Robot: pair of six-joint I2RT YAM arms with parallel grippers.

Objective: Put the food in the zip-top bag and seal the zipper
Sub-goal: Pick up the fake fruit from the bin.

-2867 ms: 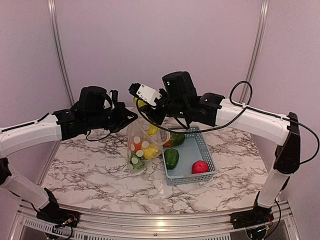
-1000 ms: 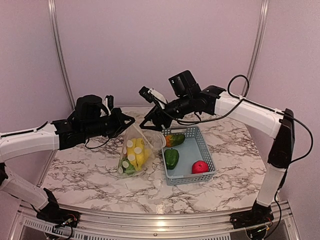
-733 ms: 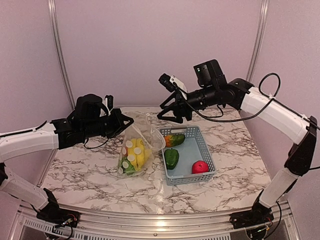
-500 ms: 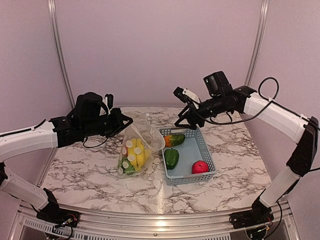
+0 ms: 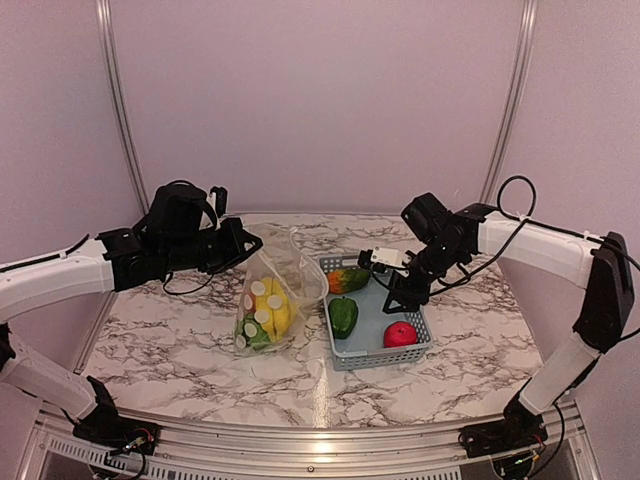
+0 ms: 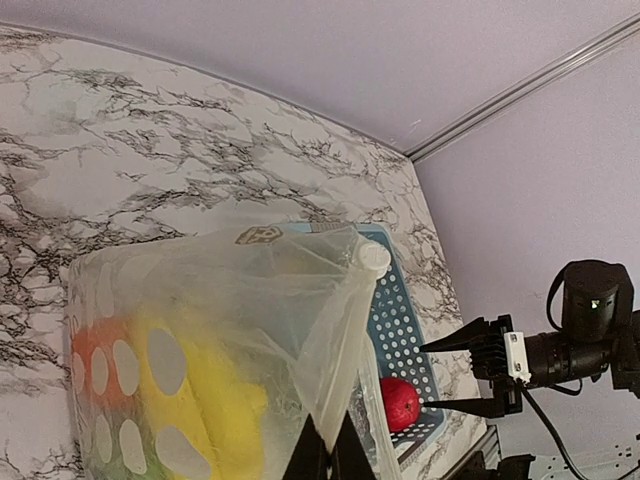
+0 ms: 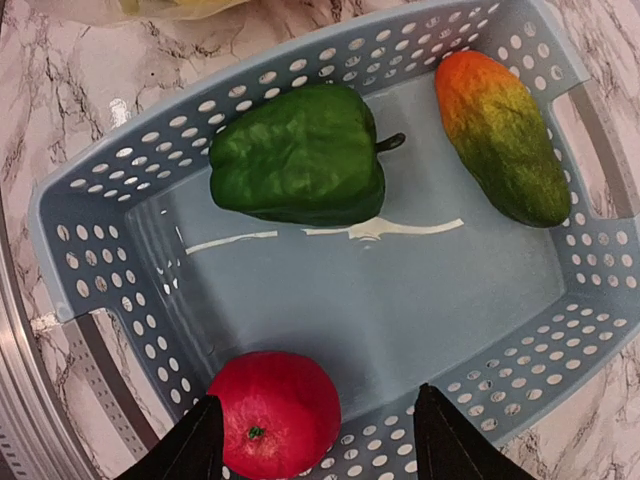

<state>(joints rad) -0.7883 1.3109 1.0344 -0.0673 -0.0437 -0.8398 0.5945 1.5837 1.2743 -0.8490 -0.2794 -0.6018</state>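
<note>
The clear dotted zip-top bag (image 5: 268, 298) holds yellow, orange and green food and hangs from my left gripper (image 5: 252, 243), which is shut on its top edge (image 6: 330, 380). The light-blue basket (image 5: 405, 290) holds a green pepper (image 5: 343, 315), an orange-green piece (image 5: 348, 279) and a red apple (image 5: 400, 334). My right gripper (image 5: 392, 292) is open and empty above the basket. In the right wrist view its fingers (image 7: 195, 445) straddle the basket's near wall beside the apple (image 7: 274, 413); the pepper (image 7: 300, 155) and the orange-green piece (image 7: 500, 135) lie farther in.
The marble table (image 5: 180, 350) ends at a metal rail at the near edge. Purple walls with metal posts close in the back and sides. The bag leans right next to the basket's left wall.
My right gripper let go of a yellow piece of food into the bag, swung up and right, then came down over the basket, open. The bag sagged lower, still held by my left gripper.
</note>
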